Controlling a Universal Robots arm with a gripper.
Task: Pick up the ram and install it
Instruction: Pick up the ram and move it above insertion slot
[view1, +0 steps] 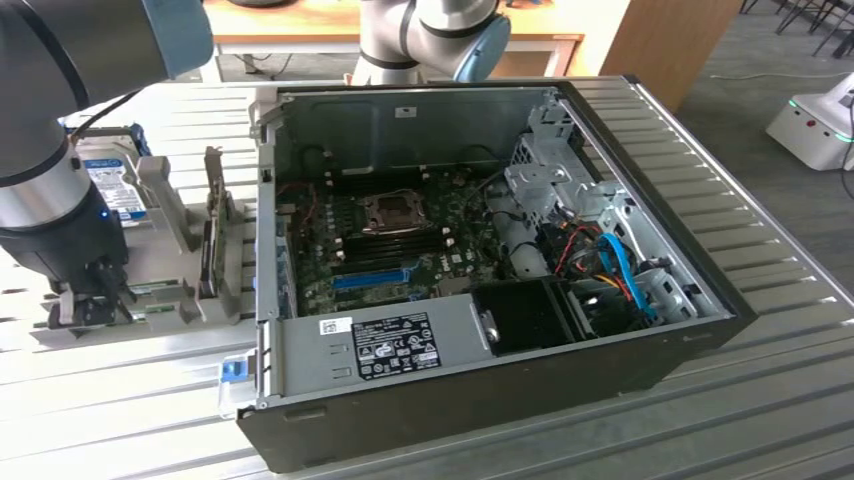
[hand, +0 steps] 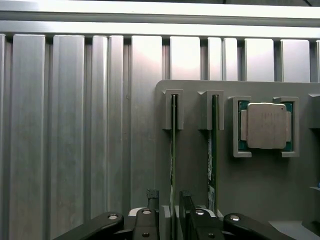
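My gripper (hand: 169, 195) is released, one finger on each side of the ram (hand: 173, 150), not clamping it. The ram stands on edge in a grey holder (hand: 192, 165).

The ram (hand: 173, 150) is cut off at the gripper (hand: 169, 196)

End effector (hand: 169, 196) straddles the edge-on ram (hand: 173, 150), seemingly without touching.

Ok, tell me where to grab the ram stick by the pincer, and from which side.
Best pinch the thin green ram stick across its two flat faces, near mid-length, coming straight down from above. It stands on edge in the grey slotted holder, so only its narrow top edge is exposed. The open pincer straddles it.
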